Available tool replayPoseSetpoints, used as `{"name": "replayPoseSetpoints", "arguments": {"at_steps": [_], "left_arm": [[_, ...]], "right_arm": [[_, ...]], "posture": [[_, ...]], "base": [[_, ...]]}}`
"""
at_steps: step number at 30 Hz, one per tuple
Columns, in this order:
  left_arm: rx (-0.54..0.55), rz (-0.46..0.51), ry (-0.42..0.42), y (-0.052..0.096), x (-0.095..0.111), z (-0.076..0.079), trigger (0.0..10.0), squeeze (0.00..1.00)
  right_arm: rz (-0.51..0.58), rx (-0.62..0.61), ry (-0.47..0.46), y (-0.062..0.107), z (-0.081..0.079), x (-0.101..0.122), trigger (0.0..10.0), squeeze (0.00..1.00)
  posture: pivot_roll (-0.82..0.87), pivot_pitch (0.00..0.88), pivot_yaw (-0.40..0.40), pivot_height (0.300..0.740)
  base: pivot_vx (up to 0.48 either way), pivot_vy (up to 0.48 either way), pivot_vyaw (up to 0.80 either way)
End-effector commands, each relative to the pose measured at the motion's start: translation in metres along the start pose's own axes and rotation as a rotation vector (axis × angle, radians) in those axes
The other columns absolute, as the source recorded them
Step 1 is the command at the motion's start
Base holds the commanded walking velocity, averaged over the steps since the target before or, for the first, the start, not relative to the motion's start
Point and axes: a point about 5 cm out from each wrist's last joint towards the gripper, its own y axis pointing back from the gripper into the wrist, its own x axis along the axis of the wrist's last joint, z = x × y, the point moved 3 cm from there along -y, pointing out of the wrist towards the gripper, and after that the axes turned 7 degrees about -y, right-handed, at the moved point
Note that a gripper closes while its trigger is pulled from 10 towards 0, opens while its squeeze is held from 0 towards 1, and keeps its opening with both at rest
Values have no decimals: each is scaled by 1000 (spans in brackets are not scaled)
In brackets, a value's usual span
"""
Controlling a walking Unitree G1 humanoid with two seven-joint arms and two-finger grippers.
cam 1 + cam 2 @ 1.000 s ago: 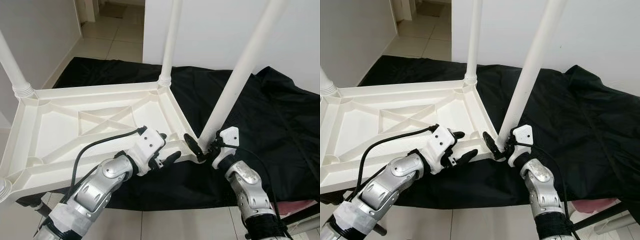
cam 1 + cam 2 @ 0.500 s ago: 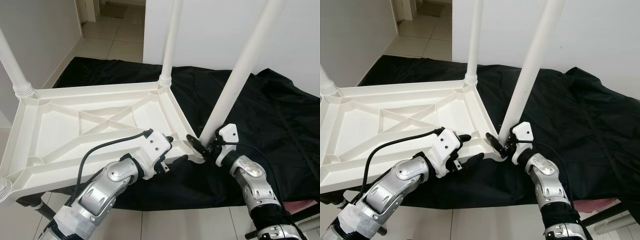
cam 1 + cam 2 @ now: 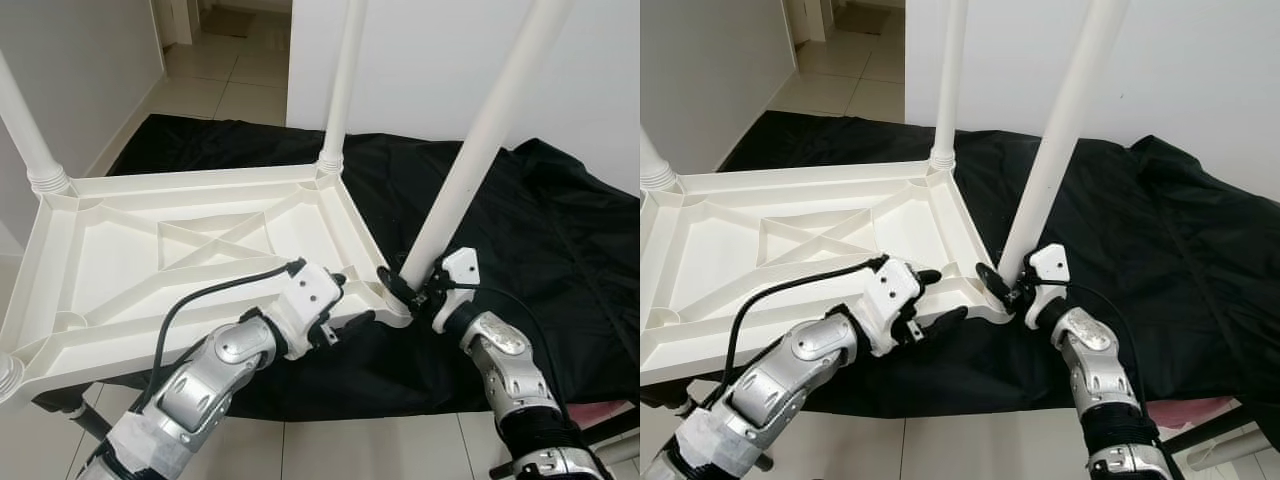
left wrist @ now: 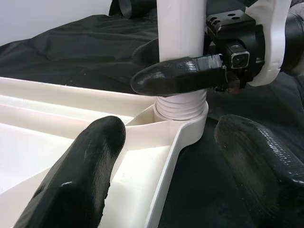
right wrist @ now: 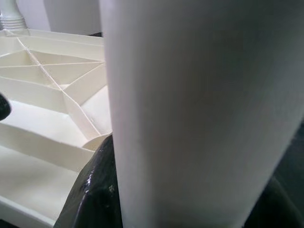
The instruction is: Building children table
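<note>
At the tabletop's near corner, the right claw grips a leaning leg that may cross-thread, while the open left claw straddles the rim.

No legible text, labels or numbers

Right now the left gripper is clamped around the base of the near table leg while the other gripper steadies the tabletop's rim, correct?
Not quite: the arms are swapped. The right gripper grips the base of the near leg, clearest in the left wrist view. The left gripper is open at the rim of the upturned tabletop beside that corner, straddling it, not clamped.
</note>
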Motion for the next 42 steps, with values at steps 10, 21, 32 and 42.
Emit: {"name": "replayPoseSetpoints", "arguments": {"at_steps": [10, 21, 32, 42], "left_arm": [[-80, 2, -9, 1, 1, 6, 10000, 0], [-83, -2, -10, 1, 0, 8, 10000, 0], [-78, -5, -17, 0, -2, 9, 10000, 0], [-84, -13, -37, -4, -2, 8, 10000, 0]], "right_arm": [[14, -281, -59, -2, 5, -3, 10000, 0], [63, -612, -178, -4, -12, -8, 10000, 0], [76, -623, -200, -8, -26, -6, 10000, 0], [78, -577, -184, -2, -29, -8, 10000, 1000]], "posture": [[28, 0, -101, 740], [38, 0, -114, 740], [35, 0, -106, 740], [25, 0, -97, 740]], "base": [[0, 0, 0], [0, 0, 0], [0, 0, 0], [0, 0, 0]]}}
